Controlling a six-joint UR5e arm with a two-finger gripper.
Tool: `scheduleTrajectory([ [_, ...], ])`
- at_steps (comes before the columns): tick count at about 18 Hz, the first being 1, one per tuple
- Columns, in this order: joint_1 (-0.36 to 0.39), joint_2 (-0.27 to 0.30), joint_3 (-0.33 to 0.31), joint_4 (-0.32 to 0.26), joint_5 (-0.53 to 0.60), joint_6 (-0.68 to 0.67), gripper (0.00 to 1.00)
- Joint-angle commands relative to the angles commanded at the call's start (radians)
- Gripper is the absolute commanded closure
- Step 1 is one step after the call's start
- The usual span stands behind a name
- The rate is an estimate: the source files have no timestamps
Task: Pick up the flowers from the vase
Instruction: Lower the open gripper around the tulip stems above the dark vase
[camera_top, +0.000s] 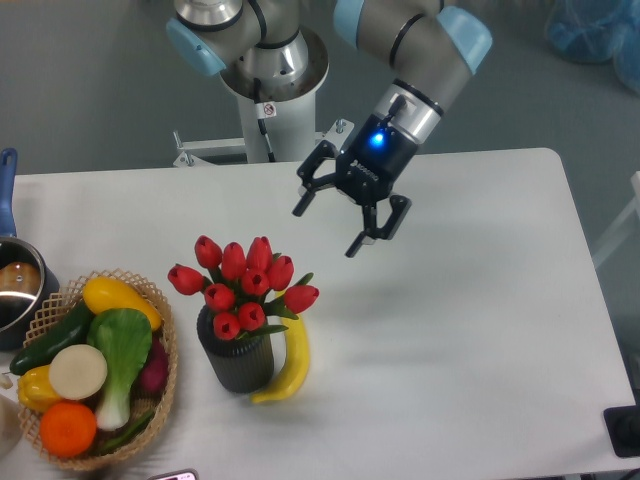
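The black two-finger gripper (329, 228) hangs wide open, holding nothing, near the tabletop's back edge. The bright red tulip flowers (243, 283) stand in the dark ribbed round vase (237, 362) nearer the front edge.

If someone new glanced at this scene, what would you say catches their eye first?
Probably the flowers, a bright red bunch standing in the dark vase left of the table's centre. Next, the open gripper with its blue light, hanging above and to their right.
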Motion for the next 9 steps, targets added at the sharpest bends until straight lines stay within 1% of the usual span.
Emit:
scheduleTrajectory([
  [6, -0.018, -0.011, 0.011, 0.011, 0.000, 0.008, 0.00],
  [8, -0.021, -0.037, 0.023, 0.017, 0.000, 0.006, 0.00],
  [9, -0.032, -0.057, 0.032, 0.031, 0.000, 0.006, 0.00],
])
